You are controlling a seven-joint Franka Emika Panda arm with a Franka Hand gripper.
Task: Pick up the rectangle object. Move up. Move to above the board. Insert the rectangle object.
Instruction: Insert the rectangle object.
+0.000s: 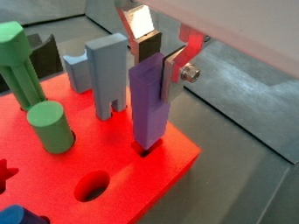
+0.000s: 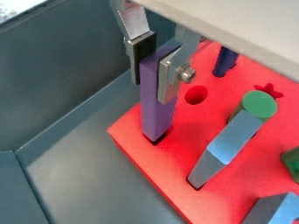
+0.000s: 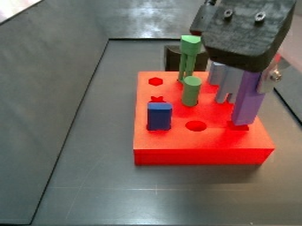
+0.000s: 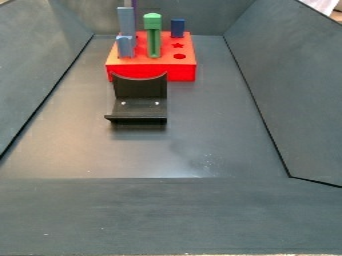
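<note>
A: Quickly, where's the rectangle object (image 1: 151, 101)?

B: Upright between my fingers (image 1: 163, 54), its foot just above the rectangular hole near the board's (image 1: 117, 171) corner. My plates sit on its upper part, closed against both flat faces. Gripping high leaves the lower end free to go into the slot, I reckon.

A: Seated or not?

B: Looks not in yet; all of its height stands clear of the red top. I'd judge insertion is about to start.

A: Clock position?

B: In a side view the purple block (image 3: 249, 99) is at about 3 o'clock from the board (image 3: 200, 154) centre, with the green peg (image 3: 190, 91) near the middle and the dark-blue block (image 3: 158, 116) toward 9.

A: What do the views give separately?

B: A wrist view shows the foot just above the hole and the grey-blue stepped block (image 1: 105, 72) just behind. Another wrist view (image 2: 156, 92) shows the board's edge and the grey table (image 2: 70, 175) beside it. A side view adds the fixture (image 4: 138, 102) at 6 o'clock of the board (image 4: 150, 68), which the wrist cameras miss; the purple block can't be made out there.
</note>
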